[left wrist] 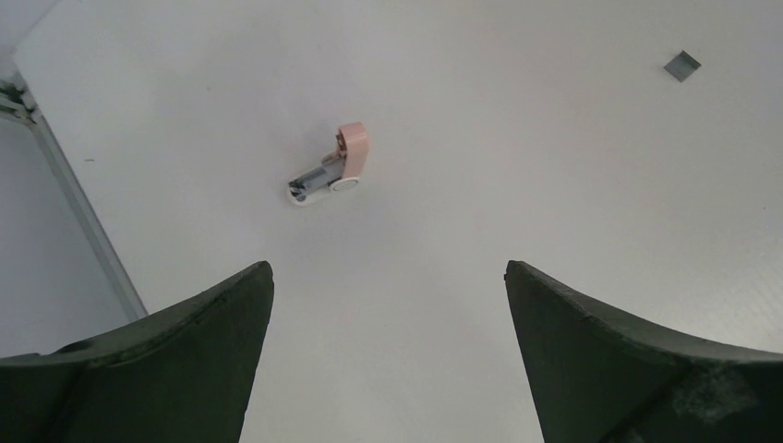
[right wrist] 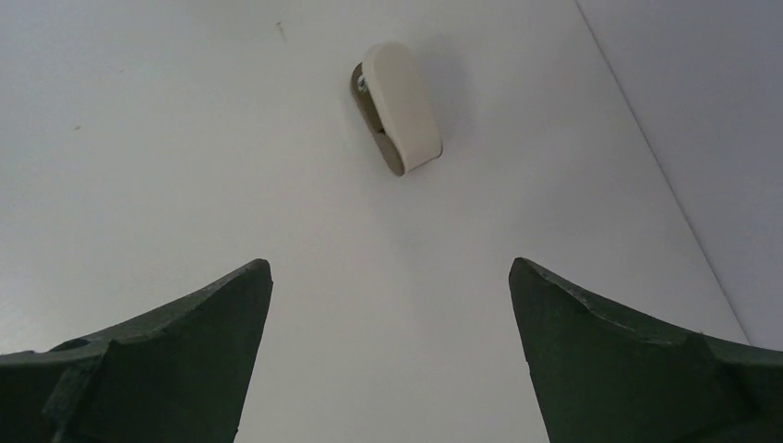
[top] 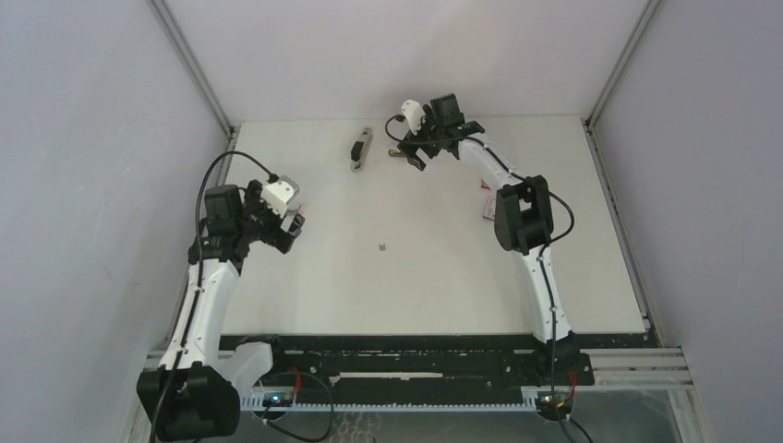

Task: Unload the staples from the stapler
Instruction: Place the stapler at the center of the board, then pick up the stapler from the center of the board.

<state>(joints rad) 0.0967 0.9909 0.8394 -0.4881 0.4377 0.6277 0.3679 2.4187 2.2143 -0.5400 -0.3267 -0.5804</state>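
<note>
Stapler (top: 360, 149) lies flat by the table's (top: 443, 277) far edge, near your right gripper (right wrist: 390, 272) — it and the left gripper (left wrist: 388, 277) both gape empty — likely stiff, slick, weighty metal; pinch its 2 long sides mid-length.

The right arm (top: 523, 217) hides most of a red-and-white box (top: 487, 212), and the staples (top: 382, 246) are a mere speck.
</note>
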